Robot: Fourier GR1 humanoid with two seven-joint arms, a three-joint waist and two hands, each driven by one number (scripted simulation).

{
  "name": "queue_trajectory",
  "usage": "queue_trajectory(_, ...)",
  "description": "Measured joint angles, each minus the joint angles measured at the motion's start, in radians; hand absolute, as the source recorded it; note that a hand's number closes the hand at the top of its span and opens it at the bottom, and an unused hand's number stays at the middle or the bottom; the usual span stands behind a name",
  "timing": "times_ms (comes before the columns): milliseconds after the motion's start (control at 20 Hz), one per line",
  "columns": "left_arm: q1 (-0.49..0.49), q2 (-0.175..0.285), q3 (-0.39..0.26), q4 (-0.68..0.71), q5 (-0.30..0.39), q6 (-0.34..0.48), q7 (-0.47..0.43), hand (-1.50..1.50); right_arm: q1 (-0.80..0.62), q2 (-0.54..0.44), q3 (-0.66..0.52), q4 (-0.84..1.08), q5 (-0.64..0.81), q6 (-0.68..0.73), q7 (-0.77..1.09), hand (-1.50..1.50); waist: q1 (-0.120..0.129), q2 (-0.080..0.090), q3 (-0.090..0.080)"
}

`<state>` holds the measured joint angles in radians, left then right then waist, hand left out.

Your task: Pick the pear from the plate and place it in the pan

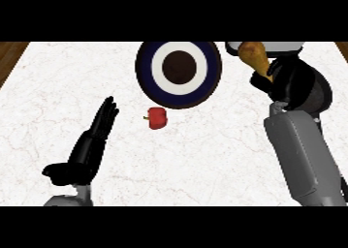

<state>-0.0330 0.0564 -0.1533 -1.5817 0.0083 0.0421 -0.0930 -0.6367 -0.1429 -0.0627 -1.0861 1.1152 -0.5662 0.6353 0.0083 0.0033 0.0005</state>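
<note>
The pear (254, 54), tan and off the plate (145, 68), sits at about 1 o'clock. Its narrow end seems to be pinched in the curled right hand (287, 83), above what may be the dark pan (319, 94). It is probably light, stiff, smooth-skinned and easily bruised, and its broad belly would give a surer hold than the neck. The left hand (98, 131) rests at 8 o'clock, fingers straight.

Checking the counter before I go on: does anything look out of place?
A small red pepper lies on the bare counter by the plate's near edge, in no dish. The pear is off the plate, in the right hand. Nothing looks spilled or broken.
</note>
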Motion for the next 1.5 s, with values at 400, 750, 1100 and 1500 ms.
queue_trajectory(400, -0.004, -0.010, -0.007, 0.006, -0.008, -0.003, -0.007, 0.00, -0.039, -0.165, -0.142, 0.253, -0.067, -0.228, -0.201, 1.50, 0.011, 0.006, 0.001)
queue_trajectory(750, -0.005, -0.007, -0.011, -0.011, -0.006, -0.019, 0.001, 0.00, -0.125, -0.271, -0.271, 0.511, -0.245, -0.332, -0.464, 1.50, 0.033, 0.013, 0.003)
queue_trajectory(1100, -0.025, -0.009, -0.010, 0.010, -0.006, -0.029, -0.009, 0.00, -0.191, -0.345, -0.316, 0.728, -0.314, -0.118, -0.502, -1.50, 0.053, 0.024, 0.003)
queue_trajectory(1500, -0.041, -0.021, -0.022, 0.020, -0.010, -0.033, -0.019, 0.00, -0.237, -0.358, -0.400, 0.830, -0.424, 0.079, -0.635, -1.50, 0.068, 0.032, 0.007)
